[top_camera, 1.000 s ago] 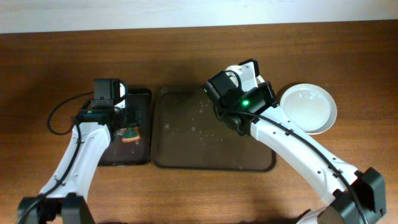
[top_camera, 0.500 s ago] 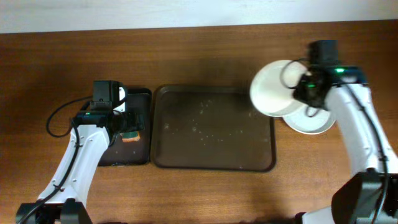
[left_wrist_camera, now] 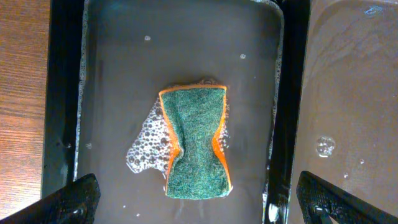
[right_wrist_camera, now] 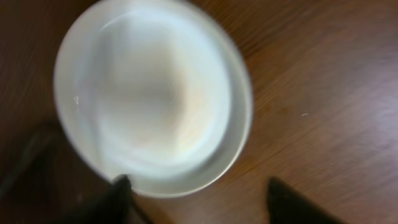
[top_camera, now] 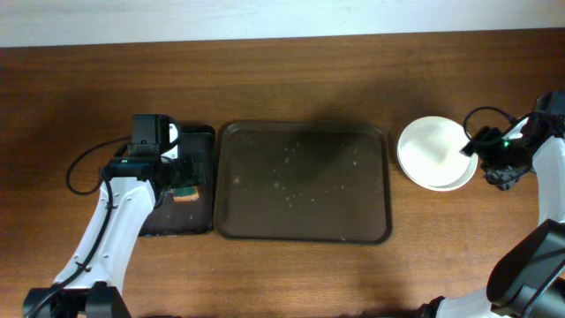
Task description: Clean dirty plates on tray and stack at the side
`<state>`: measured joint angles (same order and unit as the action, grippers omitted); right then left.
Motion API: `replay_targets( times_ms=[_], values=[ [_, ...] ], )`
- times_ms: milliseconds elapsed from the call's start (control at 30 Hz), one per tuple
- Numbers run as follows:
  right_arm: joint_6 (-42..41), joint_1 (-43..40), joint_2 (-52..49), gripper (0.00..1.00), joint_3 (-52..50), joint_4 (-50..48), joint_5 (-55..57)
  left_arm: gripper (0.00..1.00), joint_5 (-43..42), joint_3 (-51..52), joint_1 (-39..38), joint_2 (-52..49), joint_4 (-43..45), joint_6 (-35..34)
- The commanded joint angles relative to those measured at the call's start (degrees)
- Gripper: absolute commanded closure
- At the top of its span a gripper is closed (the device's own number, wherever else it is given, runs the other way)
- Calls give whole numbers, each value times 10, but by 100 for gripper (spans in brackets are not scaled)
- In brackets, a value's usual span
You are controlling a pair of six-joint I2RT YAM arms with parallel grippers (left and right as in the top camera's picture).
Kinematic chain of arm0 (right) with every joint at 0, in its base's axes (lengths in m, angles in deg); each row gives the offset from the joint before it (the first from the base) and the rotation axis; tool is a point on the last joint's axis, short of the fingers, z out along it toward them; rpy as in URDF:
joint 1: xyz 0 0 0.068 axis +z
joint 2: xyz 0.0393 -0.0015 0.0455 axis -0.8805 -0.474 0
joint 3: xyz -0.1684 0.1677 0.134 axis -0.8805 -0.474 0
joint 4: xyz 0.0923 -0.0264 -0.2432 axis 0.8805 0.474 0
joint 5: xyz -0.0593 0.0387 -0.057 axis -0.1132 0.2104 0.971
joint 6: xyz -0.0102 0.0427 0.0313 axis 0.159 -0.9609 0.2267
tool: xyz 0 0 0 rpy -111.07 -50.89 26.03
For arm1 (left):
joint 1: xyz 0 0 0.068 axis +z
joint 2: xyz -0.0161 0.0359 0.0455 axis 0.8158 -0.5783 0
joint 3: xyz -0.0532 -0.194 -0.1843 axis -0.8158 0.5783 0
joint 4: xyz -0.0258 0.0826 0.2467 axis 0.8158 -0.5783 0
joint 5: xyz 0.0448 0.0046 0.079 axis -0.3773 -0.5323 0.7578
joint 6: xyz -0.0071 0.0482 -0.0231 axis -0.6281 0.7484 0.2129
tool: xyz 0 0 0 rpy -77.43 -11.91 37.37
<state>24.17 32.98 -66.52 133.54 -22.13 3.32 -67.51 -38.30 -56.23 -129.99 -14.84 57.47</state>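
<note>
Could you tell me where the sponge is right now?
On the left side: the green sponge lies in suds in the small black tray, beside the brown tray, beneath the open left gripper in its wrist view.

Stacked white plates [right_wrist_camera: 149, 106], blurred; upper one offset toward 10 o'clock on the lower. Wooden tabletop [right_wrist_camera: 323, 93] beneath. Dark fingers [right_wrist_camera: 121, 190] at 7 and 5 o'clock, spread wide; 7 o'clock tip overlaps the rim.

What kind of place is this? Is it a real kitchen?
Probably not a kitchen, more a robot test table set up for dish washing: a bare wooden table, a soapy sponge in a black tray, stacked white plates beside a wet brown tray, and no sink in view.
</note>
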Motion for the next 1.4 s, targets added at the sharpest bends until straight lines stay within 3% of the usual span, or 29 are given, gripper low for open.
replay_targets(
  times_ms=[0,100,267,367,567,733,1100,1167,1367],
  values=[
    [132,12,-4,21,-5,33,-141,1,-7,-1,2,8,-2,0],
    [148,66,-4,1,-5,82,-109,1,-29,-15,2,8,-41,-23],
    [155,163,18,1,-5,153,0,1,-77,-23,2,17,-148,-27],
    [151,195,83,2,-6,177,44,0,-77,-13,2,73,-183,-27],
    [151,214,403,1,-123,76,62,1,-67,64,2,355,-133,-25],
    [151,214,579,1,-149,76,70,1,-67,86,2,494,-123,-25],
    [171,217,620,1,-151,68,83,1,-67,86,2,510,-136,-25],
    [170,231,648,1,-181,10,80,0,-67,86,2,510,-136,-25],
    [170,312,856,1,-466,-289,80,0,-67,86,2,510,-136,-25]
  ],
)
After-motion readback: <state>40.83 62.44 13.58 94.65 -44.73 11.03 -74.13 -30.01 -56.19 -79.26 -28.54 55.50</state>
